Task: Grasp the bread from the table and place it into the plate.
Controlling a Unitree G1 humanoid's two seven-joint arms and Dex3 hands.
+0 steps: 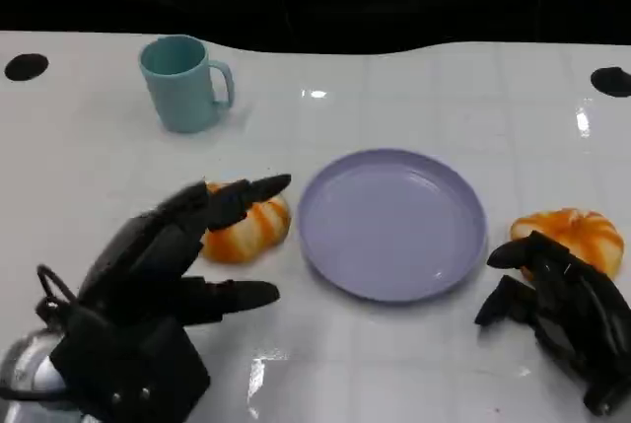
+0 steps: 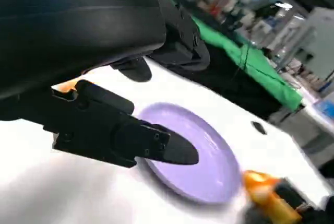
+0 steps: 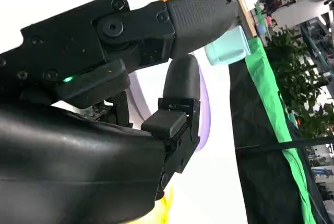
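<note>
My left hand is matte black, with blocky segmented fingers that taper to rounded tips, and a boxy black base with small screws on its face. A thin black cable loops out beside it, next to the shiny silver forearm. My right hand is the same black, angular build. On the right wrist camera I see round screw heads along a finger, a textured rubbery pad at its tip, a small green light on the housing, and a glossy rounded black shell.
</note>
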